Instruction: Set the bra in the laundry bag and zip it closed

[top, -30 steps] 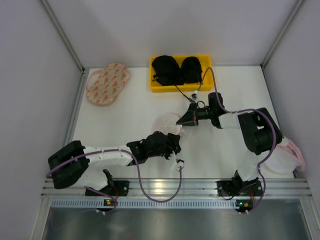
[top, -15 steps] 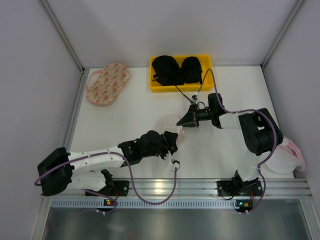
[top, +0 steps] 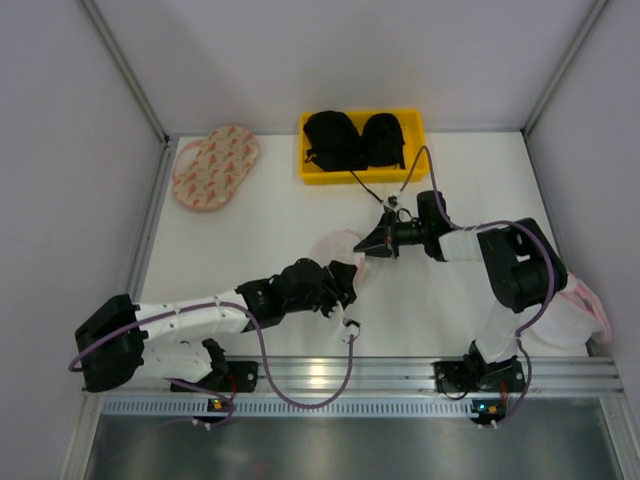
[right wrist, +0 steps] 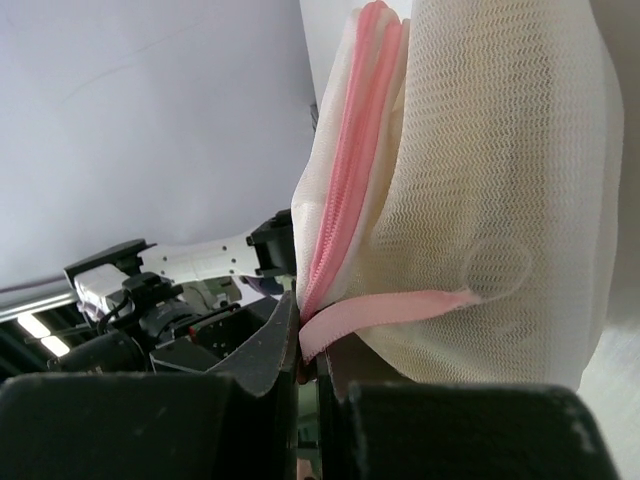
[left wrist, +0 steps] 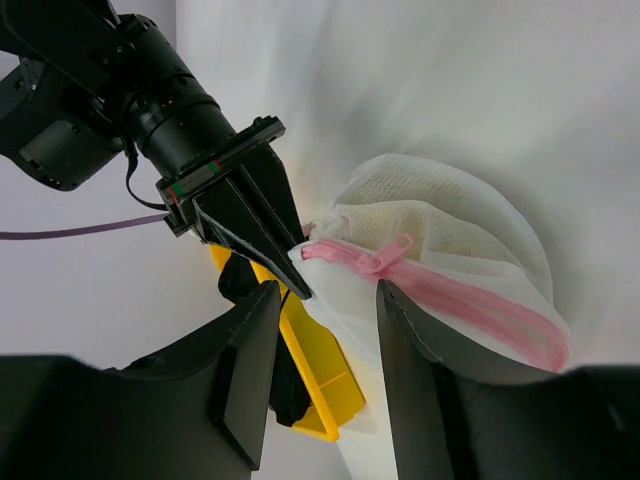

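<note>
The laundry bag [top: 335, 246] is a white mesh pouch with a pink zip, lying mid-table. My right gripper [top: 369, 243] is shut on a pink tab at its rim [right wrist: 400, 308], and the mesh [right wrist: 500, 150] fills the right wrist view. The bra shows only as a yellowish tint through the mesh [left wrist: 435, 225]. My left gripper [top: 346, 276] stands open at the bag's near edge. In the left wrist view the pink zip pull [left wrist: 392, 254] lies just ahead of its gap [left wrist: 328, 296], and the right gripper's fingers [left wrist: 262, 232] pinch the rim there. In its own wrist view the right gripper [right wrist: 305, 338] stays clamped.
A yellow tray [top: 312, 178] holding black bras [top: 352, 140] stands at the back centre, right behind the right gripper. An oval pinkish bag with orange marks [top: 215, 166] lies back left. Another pink-white bag [top: 580, 312] sits by the right arm's base. Walls enclose three sides.
My left arm has risen at the bag's near edge and its jaws have widened a little. The right gripper keeps its hold and has shifted slightly.
</note>
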You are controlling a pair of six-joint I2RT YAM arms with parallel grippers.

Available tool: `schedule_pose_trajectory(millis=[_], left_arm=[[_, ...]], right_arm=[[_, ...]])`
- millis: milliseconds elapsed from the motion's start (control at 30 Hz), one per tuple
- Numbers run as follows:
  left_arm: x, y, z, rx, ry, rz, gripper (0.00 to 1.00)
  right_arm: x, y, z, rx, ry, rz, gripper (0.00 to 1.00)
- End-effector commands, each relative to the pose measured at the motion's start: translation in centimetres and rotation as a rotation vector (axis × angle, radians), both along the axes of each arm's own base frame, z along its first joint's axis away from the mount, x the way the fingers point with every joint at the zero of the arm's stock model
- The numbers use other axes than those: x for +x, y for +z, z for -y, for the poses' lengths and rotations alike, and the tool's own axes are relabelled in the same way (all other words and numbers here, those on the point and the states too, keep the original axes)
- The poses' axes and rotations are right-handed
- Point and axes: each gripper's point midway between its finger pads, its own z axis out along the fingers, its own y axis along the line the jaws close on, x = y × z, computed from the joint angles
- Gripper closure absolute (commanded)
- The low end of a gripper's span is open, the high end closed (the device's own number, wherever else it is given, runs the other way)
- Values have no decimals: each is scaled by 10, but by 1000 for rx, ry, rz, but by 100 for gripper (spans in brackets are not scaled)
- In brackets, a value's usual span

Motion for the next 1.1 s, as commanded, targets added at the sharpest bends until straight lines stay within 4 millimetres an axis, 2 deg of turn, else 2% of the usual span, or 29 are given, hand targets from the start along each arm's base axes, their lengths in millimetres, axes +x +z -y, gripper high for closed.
schedule_pose_trajectory(millis=[0, 300, 667, 1067], left_arm=[[0, 22, 13, -46, -47, 30, 51], [-8, 18, 14, -45, -89, 19, 51], [2, 4, 14, 5, -52, 38, 51], [8, 6, 21, 2, -60, 74, 54]], right_arm=[[1, 20, -5, 31, -22, 23, 100], [5, 20, -5, 39, -54, -6, 100], [-2, 28, -6, 89, -44, -40, 100], [-10, 23, -9, 77, -28, -51, 100]])
